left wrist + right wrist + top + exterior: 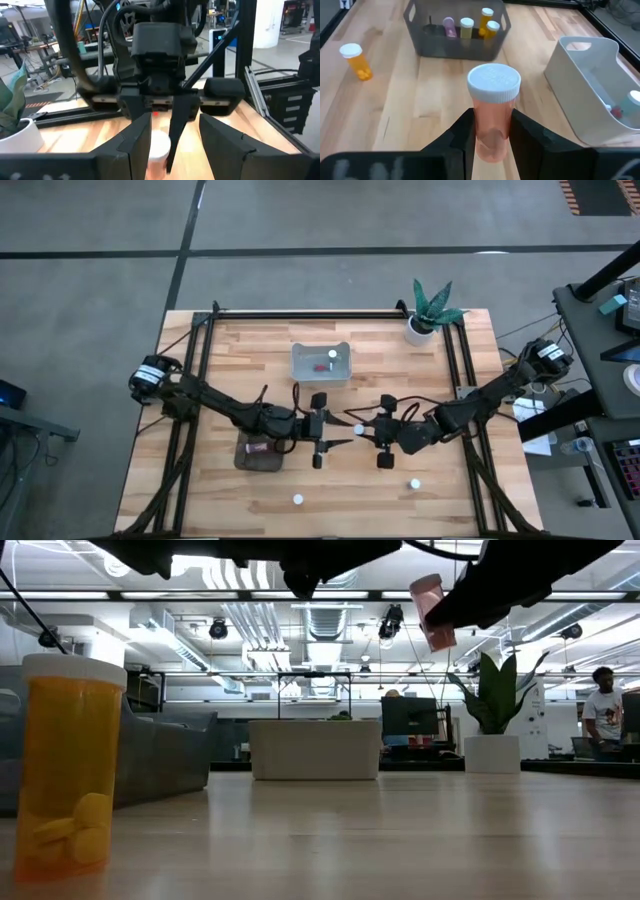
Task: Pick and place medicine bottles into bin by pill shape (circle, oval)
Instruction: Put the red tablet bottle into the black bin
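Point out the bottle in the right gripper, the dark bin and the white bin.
held bottle (493,82), right wrist view, on its white cap.
dark bin (420,44), right wrist view, on its front wall.
white bin (570,100), right wrist view, on its near outer wall.

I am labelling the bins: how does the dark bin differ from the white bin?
The dark bin is dark grey; the white bin is white. The dark bin holds about four bottles, most standing upright; the white bin shows only about two, one upright and one lying low inside. Both are open-topped with cut-out handles and stand on the wooden table.
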Tool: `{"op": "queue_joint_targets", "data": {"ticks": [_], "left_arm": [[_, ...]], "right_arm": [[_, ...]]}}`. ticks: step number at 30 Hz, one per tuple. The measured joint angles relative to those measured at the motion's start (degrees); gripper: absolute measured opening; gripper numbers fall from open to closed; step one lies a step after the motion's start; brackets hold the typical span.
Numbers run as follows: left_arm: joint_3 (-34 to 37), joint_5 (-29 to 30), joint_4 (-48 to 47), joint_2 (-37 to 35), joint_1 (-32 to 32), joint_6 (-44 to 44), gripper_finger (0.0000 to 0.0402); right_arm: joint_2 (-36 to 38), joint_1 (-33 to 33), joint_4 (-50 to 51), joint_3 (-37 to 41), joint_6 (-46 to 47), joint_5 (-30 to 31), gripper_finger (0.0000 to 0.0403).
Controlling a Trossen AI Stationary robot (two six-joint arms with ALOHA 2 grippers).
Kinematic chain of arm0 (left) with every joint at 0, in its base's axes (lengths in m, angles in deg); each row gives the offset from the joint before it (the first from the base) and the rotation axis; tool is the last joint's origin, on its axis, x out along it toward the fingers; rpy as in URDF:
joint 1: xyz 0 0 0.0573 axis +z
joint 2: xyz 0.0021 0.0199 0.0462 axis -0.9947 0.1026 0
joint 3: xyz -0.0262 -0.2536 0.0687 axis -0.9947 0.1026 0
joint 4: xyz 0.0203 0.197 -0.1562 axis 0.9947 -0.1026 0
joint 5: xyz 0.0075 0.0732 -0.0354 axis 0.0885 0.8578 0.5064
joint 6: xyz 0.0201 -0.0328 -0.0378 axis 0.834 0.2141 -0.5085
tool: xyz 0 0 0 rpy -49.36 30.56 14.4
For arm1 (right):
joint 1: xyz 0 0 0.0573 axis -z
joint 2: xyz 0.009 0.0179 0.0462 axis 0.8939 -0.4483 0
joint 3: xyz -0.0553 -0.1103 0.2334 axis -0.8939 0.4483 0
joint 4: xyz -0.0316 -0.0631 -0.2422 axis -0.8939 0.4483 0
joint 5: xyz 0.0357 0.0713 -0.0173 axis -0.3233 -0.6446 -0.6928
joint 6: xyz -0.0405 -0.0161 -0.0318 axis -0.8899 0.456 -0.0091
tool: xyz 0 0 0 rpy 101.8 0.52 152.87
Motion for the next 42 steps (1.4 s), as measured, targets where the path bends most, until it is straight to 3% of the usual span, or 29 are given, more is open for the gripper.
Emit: {"op": "queue_joint_targets", "data": {"ticks": [7, 14, 18, 33, 42], "left_arm": [[-1.4, 1.3, -0.3, 2.5, 0.8, -1.8, 0.0158], [-1.4, 1.3, 0.1, 2.5, 1.0, -2.9, 0.0227], [-1.3, 1.5, 0.6, 4.1, 1.3, -3.0, 0.0246], [-3.5, 1.4, 3.3, 8.0, 2.5, -4.4, 0.0244], [-3.4, 1.0, 2.6, 8.0, 2.5, -4.4, 0.0182]], "right_arm": [[0.0, 0.0, 0.0, 0.0, 0.1, 0.0, 0.0093], [0.0, 0.0, 0.0, 0.0, 0.0, 0.0, 0.0093], [0.1, 0.0, 0.0, 0.0, 0.0, 0.0, 0.0093], [0.1, 0.0, -0.1, 0.0, 0.1, 0.0, 0.0093], [0.1, 0.0, -0.5, 0.0, 0.2, 0.0, 0.0093]]}}
